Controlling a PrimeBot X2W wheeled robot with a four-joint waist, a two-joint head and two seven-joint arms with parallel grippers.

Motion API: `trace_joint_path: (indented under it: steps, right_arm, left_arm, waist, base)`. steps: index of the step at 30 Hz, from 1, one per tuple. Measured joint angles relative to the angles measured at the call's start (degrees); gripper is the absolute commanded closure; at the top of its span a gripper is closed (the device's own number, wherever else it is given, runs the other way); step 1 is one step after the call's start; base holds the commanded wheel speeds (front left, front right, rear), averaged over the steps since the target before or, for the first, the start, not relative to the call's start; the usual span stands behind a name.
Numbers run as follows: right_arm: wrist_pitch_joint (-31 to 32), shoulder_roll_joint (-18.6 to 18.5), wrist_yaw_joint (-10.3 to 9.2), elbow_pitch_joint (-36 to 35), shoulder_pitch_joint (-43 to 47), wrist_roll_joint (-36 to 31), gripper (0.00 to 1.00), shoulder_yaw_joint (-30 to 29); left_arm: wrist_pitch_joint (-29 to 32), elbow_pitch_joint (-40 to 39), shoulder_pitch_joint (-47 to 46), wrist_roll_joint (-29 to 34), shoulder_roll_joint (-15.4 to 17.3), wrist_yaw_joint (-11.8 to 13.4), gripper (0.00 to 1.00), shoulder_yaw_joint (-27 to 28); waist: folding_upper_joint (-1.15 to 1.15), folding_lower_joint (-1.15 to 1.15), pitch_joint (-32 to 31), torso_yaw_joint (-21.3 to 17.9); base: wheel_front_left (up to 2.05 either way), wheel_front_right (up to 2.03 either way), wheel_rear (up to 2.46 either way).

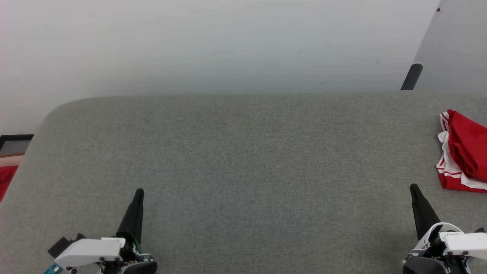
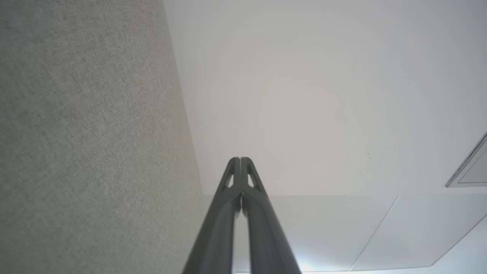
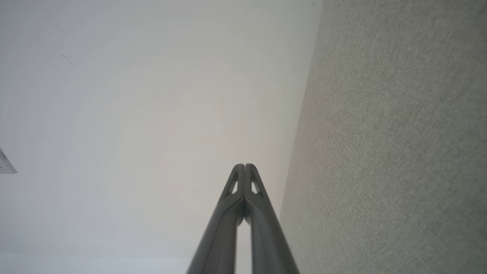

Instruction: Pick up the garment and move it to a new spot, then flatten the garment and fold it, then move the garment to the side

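Observation:
The garment (image 1: 466,152), a red shirt with white sleeves and red-white striped trim, lies folded at the far right edge of the grey table (image 1: 243,160), partly cut off by the frame. My right gripper (image 1: 414,188) is shut and empty, a short way below and left of the garment. At the lower left my left gripper (image 1: 139,191) is shut and empty, far from the garment. In the wrist views both pairs of fingers meet at the tips: left gripper (image 2: 240,159), right gripper (image 3: 244,166).
A dark pole (image 1: 412,77) stands behind the table's back right. Something red (image 1: 7,179) and a dark-framed object (image 1: 15,144) sit on the floor off the table's left edge. A pale wall (image 1: 228,45) lies behind.

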Motion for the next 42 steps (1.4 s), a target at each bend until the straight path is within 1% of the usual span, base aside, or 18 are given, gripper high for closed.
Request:
trace_joint_path:
  steps: [42]
  right_arm:
    - [0.0, 0.0, -0.01, 0.0, 0.0, 0.0, 1.0, 0.0]
  left_arm:
    - [0.0, 0.0, 0.0, 0.0, 0.0, 0.0, 1.0, 0.0]
  waist:
    - [0.0, 0.0, 0.0, 0.0]
  base:
    - [0.0, 0.0, 0.0]
